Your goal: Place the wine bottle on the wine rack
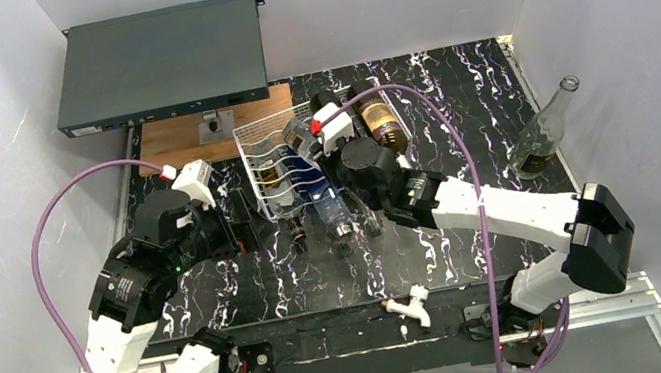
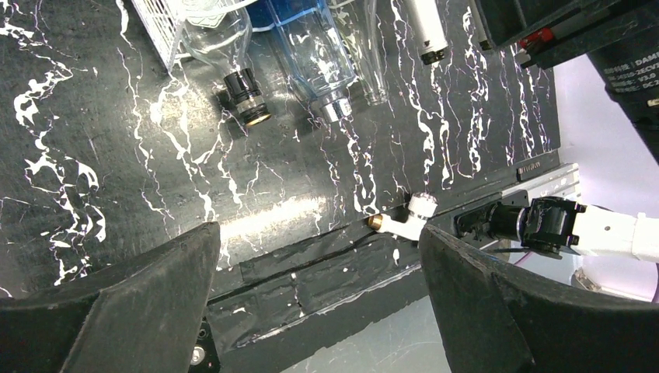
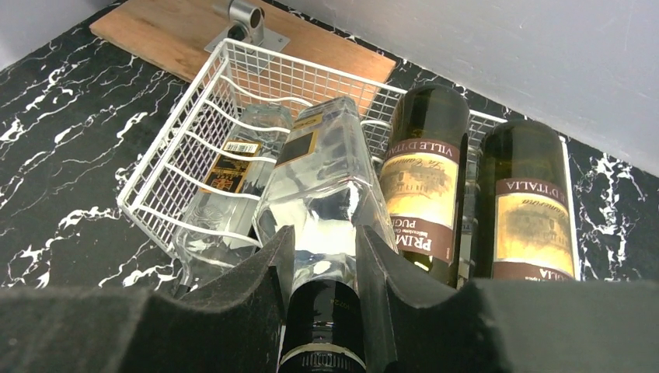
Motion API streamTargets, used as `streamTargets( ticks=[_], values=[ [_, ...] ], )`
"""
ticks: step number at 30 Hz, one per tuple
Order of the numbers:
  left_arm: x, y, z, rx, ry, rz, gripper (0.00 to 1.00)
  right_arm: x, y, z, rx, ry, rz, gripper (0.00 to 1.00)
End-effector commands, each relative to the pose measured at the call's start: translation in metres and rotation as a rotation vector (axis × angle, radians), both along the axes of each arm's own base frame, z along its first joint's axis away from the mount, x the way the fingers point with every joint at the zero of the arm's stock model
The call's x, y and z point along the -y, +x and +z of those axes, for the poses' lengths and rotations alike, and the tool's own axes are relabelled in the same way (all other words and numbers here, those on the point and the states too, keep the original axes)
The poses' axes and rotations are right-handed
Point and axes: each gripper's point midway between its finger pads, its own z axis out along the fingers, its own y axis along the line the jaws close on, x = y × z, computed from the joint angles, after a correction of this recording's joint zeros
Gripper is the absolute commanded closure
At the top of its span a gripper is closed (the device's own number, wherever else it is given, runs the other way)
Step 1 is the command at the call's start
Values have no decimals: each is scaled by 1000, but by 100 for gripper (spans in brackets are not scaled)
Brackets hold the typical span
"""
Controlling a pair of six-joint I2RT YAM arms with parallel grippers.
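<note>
Your right jaws were clamped on the neck of the bottle (image 3: 326, 186). From those jaws the bottle ran straight ahead: neck in the grip, base fwd toward the far wall of the rack (image 3: 167, 167). Its body lay over the rack wires, w/ a 2nd clear bottle (image 3: 225, 179) just beside it on the jaws' left and two dark bottles (image 3: 423, 179) just to their right. Long axis = your pull-out line, so I'd judge the coming move was to let go and back off along it, no sideways drift. Your left jaws were wide apart and empty over the table (image 2: 140, 171), w/ bottle necks ahead of them. The right arm was the nearer one by far.
</note>
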Motion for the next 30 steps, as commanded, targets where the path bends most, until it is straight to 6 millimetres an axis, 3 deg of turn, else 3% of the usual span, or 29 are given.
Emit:
streamTargets(
  ticks=[1,17,25,30],
  values=[
    [4,0,8,18,-13,-24,1,0,-9,-34,-84,19,-5,99],
    [3,-2,7,20,-13,-22,1,-5,-8,-99,-173,69,-75,99],
    [2,-3,5,15,-12,-22,1,-27,-5,-116,-220,45,-42,99],
    [4,-2,-5,-9,-4,-27,1,-33,2,-112,-225,37,-58,99]
  ],
)
